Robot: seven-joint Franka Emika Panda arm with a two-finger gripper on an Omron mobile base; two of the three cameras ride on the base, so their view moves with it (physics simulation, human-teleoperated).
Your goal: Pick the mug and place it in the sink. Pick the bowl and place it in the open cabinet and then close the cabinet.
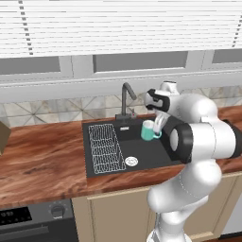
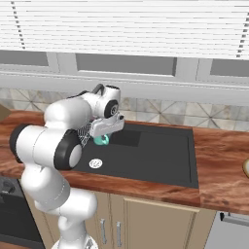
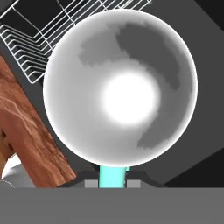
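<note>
Under the tool [image 1: 157, 124] hangs the gripped mug [image 1: 149, 131].

Glossy white rounded arm [image 1: 198, 142], bulbous segmented links, black ring bands at joints, dark collar at wrist, pale grey end effector [image 2: 104, 127].

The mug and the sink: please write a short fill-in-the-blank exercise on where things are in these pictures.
1. The claw is shut on the ____.
2. The mug hangs over the black ____.
3. The white wire rack lies in the sink, on the side nearer the ____.
4. The tap stands at the sink's ____ edge.

Missing words: mug; sink; stove; back
</note>
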